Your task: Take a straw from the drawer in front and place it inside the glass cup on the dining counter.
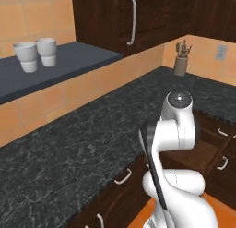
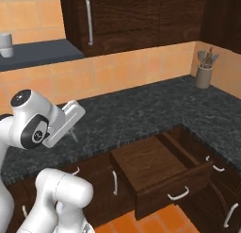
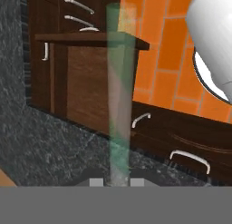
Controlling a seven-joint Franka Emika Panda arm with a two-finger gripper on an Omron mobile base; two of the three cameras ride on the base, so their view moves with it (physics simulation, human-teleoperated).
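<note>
Black worktop (image 2: 141, 114); drawer (image 2: 155, 173) open; gripper (image 3: 115, 180) clamps straw (image 3: 118, 96), tip blurred.

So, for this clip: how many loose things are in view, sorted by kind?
Mugs: 2
Utensil holder: 1
Straw, clamped between the fingers: 1
Total: 4

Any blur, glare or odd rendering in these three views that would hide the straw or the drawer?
Hand view: the straw looms close, translucent and soft-edged, between the end effector tips. Right base view: the open drawer is evenly lit, no glare. Left base view: the white arm blocks most of the drawer.
</note>
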